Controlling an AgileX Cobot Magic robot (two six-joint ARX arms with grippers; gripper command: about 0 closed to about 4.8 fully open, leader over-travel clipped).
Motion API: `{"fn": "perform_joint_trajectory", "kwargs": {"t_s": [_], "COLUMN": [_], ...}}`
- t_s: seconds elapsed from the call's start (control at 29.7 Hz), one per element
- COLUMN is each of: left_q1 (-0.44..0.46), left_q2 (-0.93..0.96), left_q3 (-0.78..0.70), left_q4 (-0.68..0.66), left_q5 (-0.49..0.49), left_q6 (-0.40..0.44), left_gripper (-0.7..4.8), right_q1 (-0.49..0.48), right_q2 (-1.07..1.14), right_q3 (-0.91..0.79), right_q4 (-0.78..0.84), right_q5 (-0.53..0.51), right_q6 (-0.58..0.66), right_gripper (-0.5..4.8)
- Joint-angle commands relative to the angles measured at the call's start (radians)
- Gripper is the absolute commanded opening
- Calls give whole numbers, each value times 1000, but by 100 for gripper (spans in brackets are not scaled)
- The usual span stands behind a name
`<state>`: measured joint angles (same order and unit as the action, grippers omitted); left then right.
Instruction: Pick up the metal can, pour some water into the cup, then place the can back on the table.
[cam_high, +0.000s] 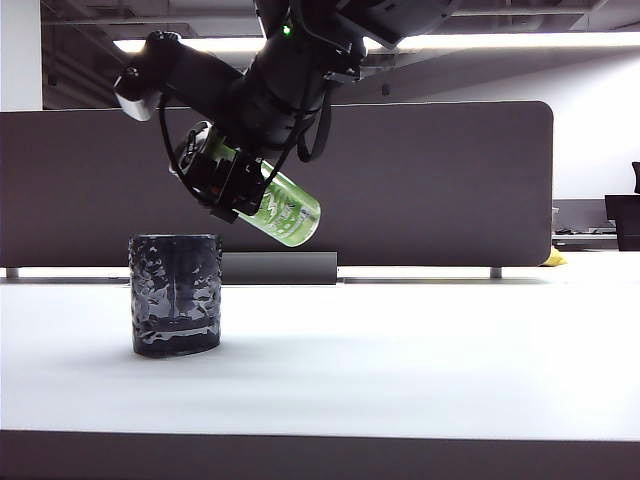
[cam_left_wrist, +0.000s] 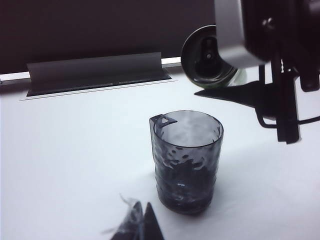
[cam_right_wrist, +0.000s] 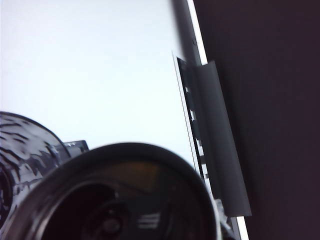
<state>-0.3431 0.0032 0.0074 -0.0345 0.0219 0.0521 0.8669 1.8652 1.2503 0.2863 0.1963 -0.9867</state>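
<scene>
While tilted above the cup (cam_high: 175, 294), metal can (cam_high: 285, 207) clamped in right pincer (cam_high: 225, 180), left pincer (cam_left_wrist: 137, 222) unclear.

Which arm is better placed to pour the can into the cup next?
Right. The right gripper holds the metal can tilted in the air above the cup; the left gripper hovers near the cup, empty.

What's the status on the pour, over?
Right gripper shut on metal can, tilted above cup. Left gripper raised near cup, holding nothing. No water visible. Path clear.
</scene>
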Motion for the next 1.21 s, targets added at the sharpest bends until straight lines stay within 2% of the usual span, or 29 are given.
{"fn": "perform_joint_trajectory", "kwargs": {"t_s": [0.03,1.21], "left_q1": [3,3], "left_q2": [1,1], "left_q3": [2,2], "left_q4": [14,13], "left_q5": [0,1], "left_q6": [0,0], "left_gripper": [-5,-5], "right_q1": [14,14], "right_q2": [-6,8], "right_q3": [8,8], "right_q4": [41,86], "right_q5": [4,7], "right_q6": [-40,-257], "right_gripper": [304,304]}}
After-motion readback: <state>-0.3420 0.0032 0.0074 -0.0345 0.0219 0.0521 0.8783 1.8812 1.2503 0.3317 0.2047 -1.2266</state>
